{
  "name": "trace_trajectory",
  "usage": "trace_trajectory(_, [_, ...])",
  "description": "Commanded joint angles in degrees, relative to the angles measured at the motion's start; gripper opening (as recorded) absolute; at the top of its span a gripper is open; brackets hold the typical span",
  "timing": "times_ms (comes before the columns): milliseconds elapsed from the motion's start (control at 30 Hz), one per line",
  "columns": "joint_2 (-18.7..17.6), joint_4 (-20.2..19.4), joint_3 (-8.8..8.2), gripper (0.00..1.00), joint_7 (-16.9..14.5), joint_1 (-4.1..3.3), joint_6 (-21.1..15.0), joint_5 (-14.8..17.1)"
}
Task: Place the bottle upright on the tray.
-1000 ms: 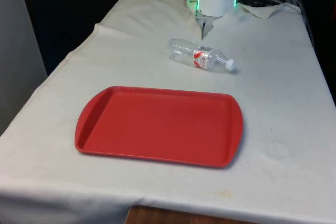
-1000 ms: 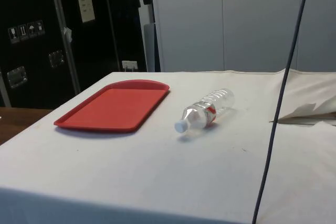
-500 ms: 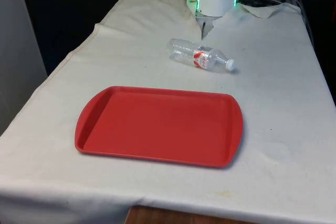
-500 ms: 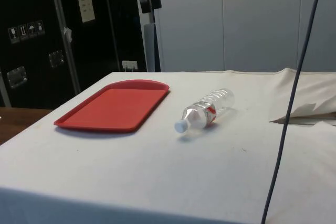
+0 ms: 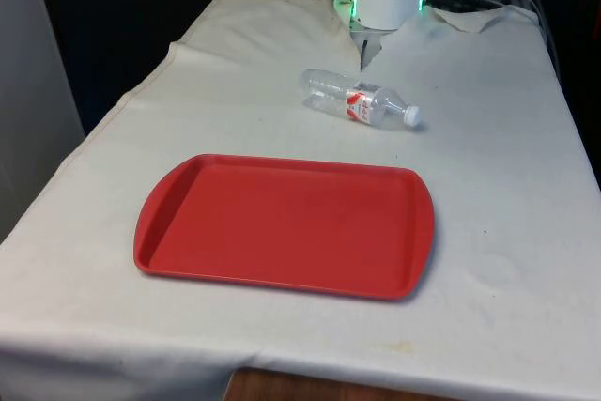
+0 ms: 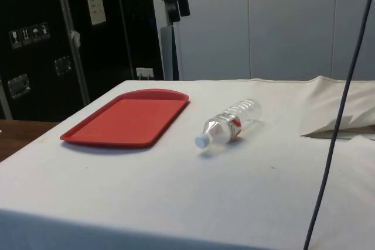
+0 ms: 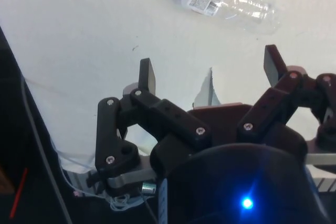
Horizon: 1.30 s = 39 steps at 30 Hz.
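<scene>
The clear bottle (image 5: 361, 100) lies on its side on the white cloth of the desk (image 5: 507, 194), its white cap toward the front view's right. It has a red and white label. The red tray (image 5: 282, 224) is apart from it, nearer to the front camera. The tool (image 7: 210, 72) is above the cloth near the bottle, its fingers (image 7: 147, 74) spread apart and holding nothing.

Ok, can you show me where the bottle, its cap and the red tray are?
bottle (image 5: 355, 100), front view, on its red-and-white label.
cap (image 6: 201, 140), side view, on the white cap's end.
red tray (image 5: 282, 227), front view, on its bare flat floor.
</scene>
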<state>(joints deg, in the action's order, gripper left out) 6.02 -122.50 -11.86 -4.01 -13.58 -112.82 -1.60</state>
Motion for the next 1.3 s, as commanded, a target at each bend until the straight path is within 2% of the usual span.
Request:
trace_trajectory(0, [0.80,-1.20,0.23,1.00,0.74,0.00,-1.20,-0.80])
trace_trajectory(233, [2.58,-4.53,0.92,1.00,1.20,0.06,-3.21,-1.20])
trace_trajectory(267, [2.12,-3.90,0.74,1.00,0.52,0.00,-2.41,-0.52])
trace_trajectory(500, [3.90,-7.28,1.49,1.00,1.60,0.06,-4.93,-1.55])
trace_trajectory(600, [3.78,-7.45,1.49,1.00,0.97,0.00,-4.47,-0.86])
trace_trajectory(633, [4.41,-8.31,1.72,1.00,1.78,0.06,-5.50,-1.60])
trace_trajectory(800, [5.21,-10.31,2.12,1.00,2.01,0.06,-6.88,-1.78])
trace_trajectory(867, [5.44,-10.89,2.29,1.00,2.01,0.06,-7.33,-1.78])
trace_trajectory(900, [4.98,-10.20,2.06,1.00,1.26,0.00,-6.42,-1.03])
trace_trajectory(1000, [5.84,-11.75,2.52,1.00,2.01,0.06,-7.85,-1.78])
trace_trajectory(1267, [6.07,-13.46,3.15,1.00,0.80,0.06,-9.80,-1.83])
